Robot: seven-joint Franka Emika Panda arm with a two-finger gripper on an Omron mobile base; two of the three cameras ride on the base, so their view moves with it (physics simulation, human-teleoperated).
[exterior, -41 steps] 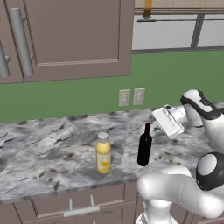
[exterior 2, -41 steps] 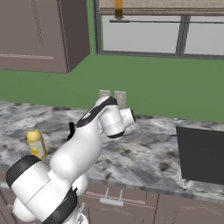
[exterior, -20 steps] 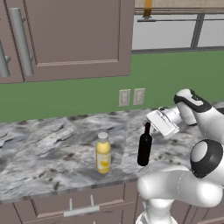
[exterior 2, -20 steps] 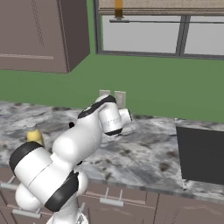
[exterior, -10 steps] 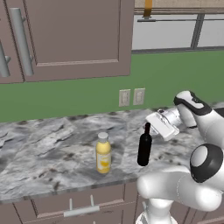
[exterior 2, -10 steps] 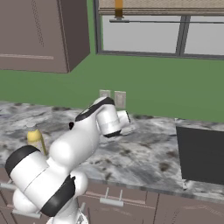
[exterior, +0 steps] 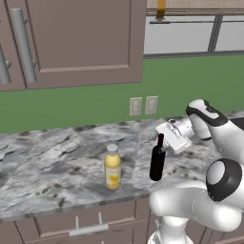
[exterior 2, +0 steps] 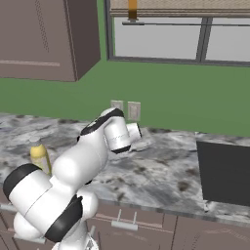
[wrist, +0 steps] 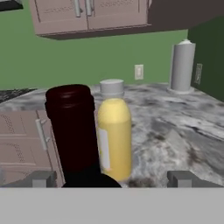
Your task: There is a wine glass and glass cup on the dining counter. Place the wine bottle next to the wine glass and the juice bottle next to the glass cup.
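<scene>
Dark wine bottle [wrist: 76, 135] neck between wide-spread gripper [wrist: 111, 178] fingertips, untouched, juice bottle [wrist: 114, 135] just behind

Green wall [exterior: 86, 102], brown cabinets [exterior: 76, 38], marbled worktop [exterior: 43, 162], window [exterior 2: 156, 36].

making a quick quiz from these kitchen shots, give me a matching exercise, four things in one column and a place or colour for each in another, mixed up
Things:
1. wine bottle
2. juice bottle
3. paper towel roll
4. gripper

Descriptions:
A. yellow with a white cap, standing on the worktop
B. pale grey cylinder, upright at the far end of the worktop
C. fingertips spread either side of a dark neck
D. near black, slim neck with a dark red top

Pairs: 1-D, 2-A, 3-B, 4-C
</scene>
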